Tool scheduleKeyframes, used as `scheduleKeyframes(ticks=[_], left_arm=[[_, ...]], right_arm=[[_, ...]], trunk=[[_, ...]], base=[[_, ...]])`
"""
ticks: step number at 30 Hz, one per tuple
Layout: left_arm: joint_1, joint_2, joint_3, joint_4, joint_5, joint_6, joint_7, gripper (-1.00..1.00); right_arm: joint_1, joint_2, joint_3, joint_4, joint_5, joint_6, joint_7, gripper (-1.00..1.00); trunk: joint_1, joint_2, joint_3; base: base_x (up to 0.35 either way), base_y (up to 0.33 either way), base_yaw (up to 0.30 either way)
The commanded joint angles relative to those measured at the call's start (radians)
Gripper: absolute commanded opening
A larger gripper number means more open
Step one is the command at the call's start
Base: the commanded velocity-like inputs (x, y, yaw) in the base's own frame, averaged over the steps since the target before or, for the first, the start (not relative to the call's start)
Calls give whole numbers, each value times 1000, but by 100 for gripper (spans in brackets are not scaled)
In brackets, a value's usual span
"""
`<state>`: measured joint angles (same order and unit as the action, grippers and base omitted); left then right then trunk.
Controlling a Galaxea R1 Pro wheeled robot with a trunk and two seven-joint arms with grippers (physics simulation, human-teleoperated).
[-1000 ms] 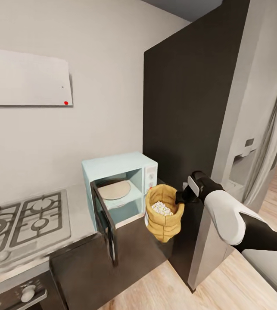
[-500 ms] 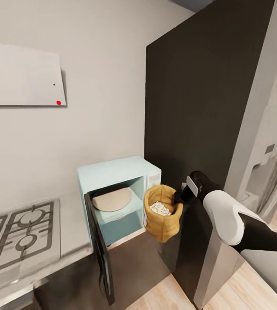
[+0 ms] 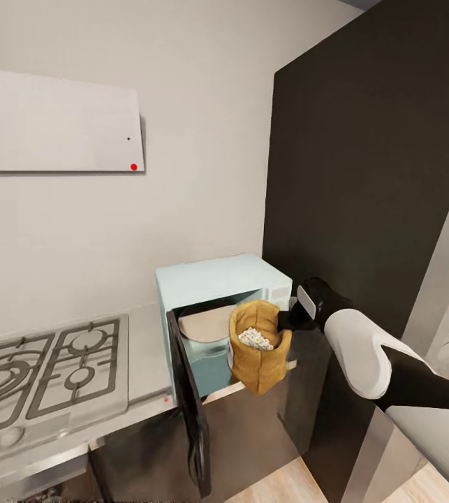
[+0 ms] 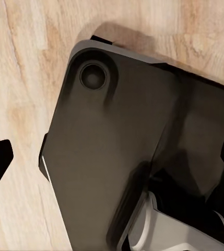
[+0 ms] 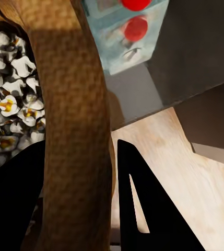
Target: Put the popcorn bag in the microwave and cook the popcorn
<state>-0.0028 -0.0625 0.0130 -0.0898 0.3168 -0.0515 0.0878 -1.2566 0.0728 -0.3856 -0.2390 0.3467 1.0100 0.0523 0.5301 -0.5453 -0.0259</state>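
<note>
The pale-blue microwave (image 3: 214, 286) stands on the grey countertop (image 3: 147, 349), its dark door (image 3: 189, 412) swung open toward me. A round pale plate (image 3: 207, 323) lies inside. The tan popcorn bag (image 3: 255, 360) hangs upright in the air in front of the right part of the opening, with puffed popcorn (image 3: 255, 339) inside it. My right gripper (image 3: 285, 324) is shut on the bag's rim from the right. In the right wrist view the bag wall (image 5: 72, 120) runs between the black fingers (image 5: 138, 209), beside white-yellow popcorn (image 5: 10, 104). My left gripper (image 4: 112, 157) is open over my dark base.
A gas hob (image 3: 42, 370) lies left of the microwave, under a white hood (image 3: 56, 126). A tall dark cabinet side (image 3: 371, 175) rises right behind my right arm. Red knobs (image 5: 135, 26) on the microwave's panel are close to the bag. Light wood floor (image 5: 195, 178) lies below.
The head view has shifted and come closer. Relative to the microwave, the bag in my right gripper has moved left, from in front of the control panel to in front of the opening.
</note>
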Motion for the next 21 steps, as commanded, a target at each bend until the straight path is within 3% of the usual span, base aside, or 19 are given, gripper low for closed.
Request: scheduleKeyframes(ticks=[1,9,21], left_arm=[[0,0,1,-1,4,-2,3,100],[0,-3,-3,-2,3,-3,3,100],[0,0,-7,-2,1,-3,0,100]], right_arm=[[-1,0,-7,-2,11,4,5,-100],[-1,-4,-7,-2,13,-7,3,-100],[-1,-4,-7,-2,15,-10,0,-100]], trunk=[[0,-2,-2],[0,-2,-2],[0,-2,-2]], base=[[0,0,196],[0,7,26],[25,165,0]])
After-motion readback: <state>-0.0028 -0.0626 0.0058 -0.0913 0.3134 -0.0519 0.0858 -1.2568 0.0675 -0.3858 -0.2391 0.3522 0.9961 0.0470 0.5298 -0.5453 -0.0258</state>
